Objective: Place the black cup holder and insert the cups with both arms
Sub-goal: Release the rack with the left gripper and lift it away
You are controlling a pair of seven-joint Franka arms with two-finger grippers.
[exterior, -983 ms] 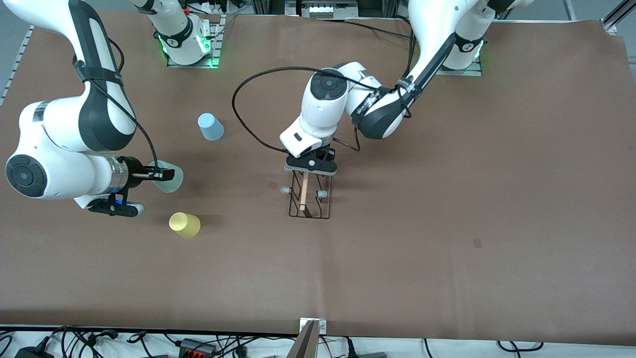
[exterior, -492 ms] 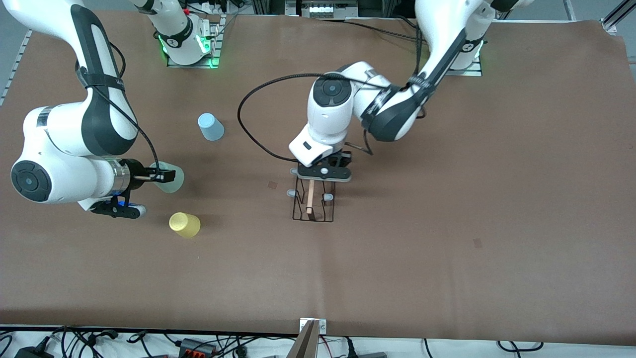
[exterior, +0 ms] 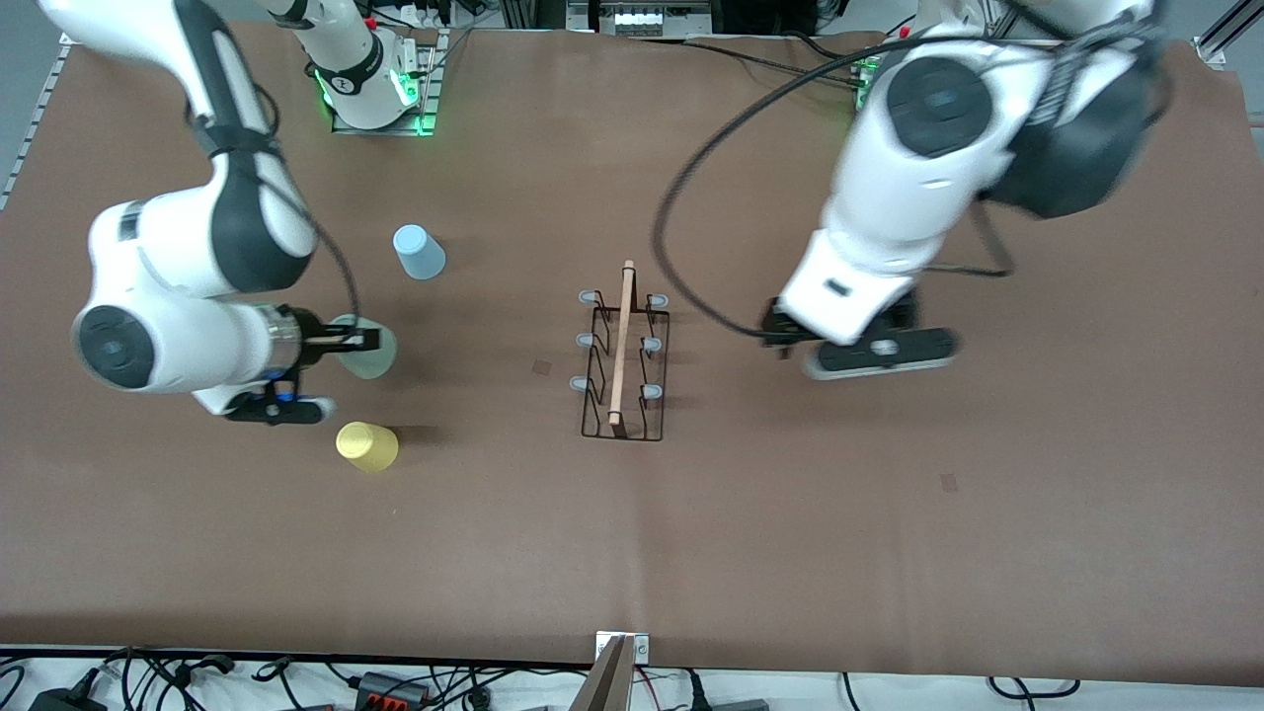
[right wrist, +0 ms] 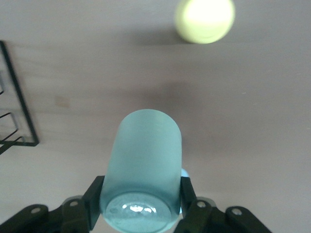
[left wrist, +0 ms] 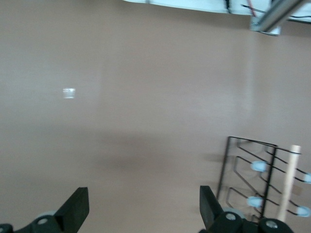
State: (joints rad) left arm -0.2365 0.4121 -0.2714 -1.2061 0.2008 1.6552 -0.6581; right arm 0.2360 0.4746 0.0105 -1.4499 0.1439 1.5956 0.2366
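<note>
Right tool (right wrist: 141, 206) clamped on green cup (right wrist: 142, 170); left tool (left wrist: 141, 213) apart over bench (exterior: 889, 513), at three o'clock from black cup holder (exterior: 622, 360).

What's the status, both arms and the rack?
Left gripper open, over bare table. Right gripper shut on pale green cup. Black cup holder standing, prongs unobstructed.

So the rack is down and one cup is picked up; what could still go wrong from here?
The right pincer grips the pale green cup only near its base, upside down and slightly tilted, so it may slip or tilt when turned onto a prong. The black cup holder is a light wire rack standing free; a push while seating the cup could shove or tip it. The left pincer, open over bare table beside the holder, could crowd the right arm's approach.
</note>
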